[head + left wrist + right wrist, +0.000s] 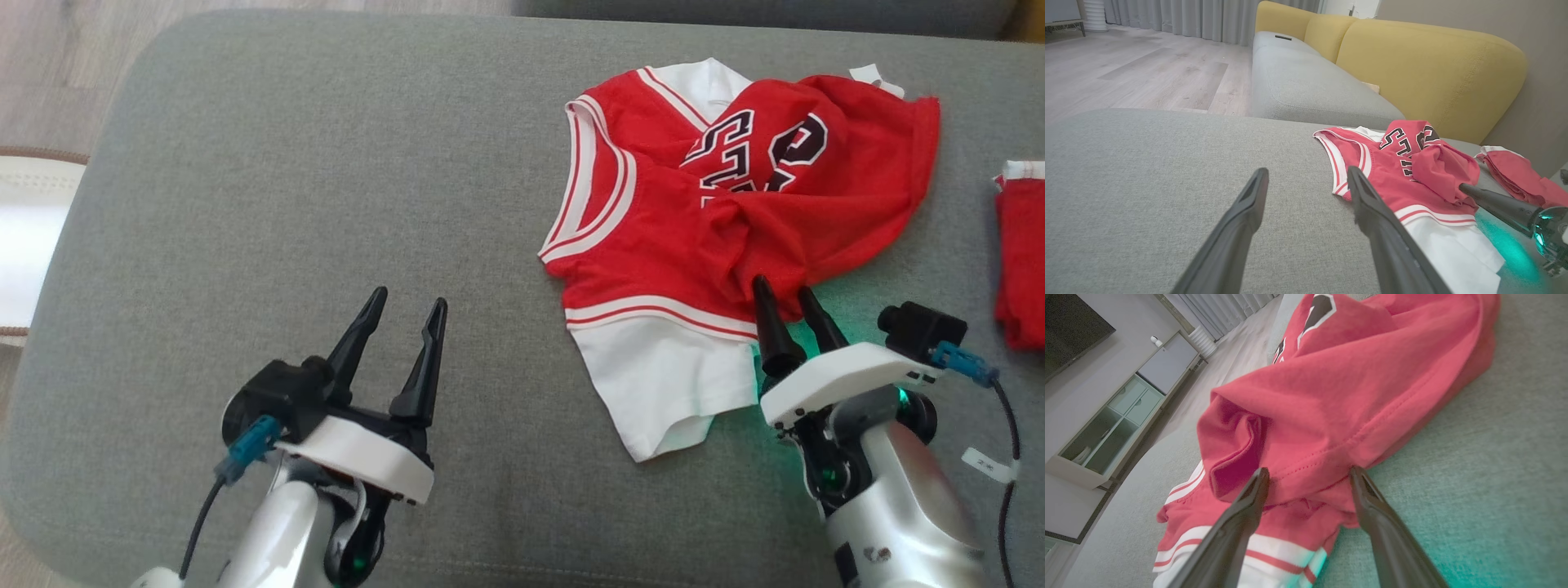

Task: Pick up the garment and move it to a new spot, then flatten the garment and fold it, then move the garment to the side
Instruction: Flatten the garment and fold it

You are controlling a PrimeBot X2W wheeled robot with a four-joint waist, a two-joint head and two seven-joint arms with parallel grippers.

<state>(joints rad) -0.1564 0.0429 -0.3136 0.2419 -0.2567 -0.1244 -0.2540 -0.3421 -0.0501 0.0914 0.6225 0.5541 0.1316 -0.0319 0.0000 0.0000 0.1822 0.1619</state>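
The garment (735,212) is found crumpled on the right half of the grey cushion (286,204), where the right gripper (782,286), jaws spread and empty, is set at its bunched red fold, presumably for the pick-up, while the left gripper (410,296) is held released over the cushion's left half.

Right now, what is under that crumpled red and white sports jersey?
The red and white jersey lies on a grey fabric sofa cushion, visible around its edges. Whether anything else sits beneath its bunched folds is hidden by the cloth.
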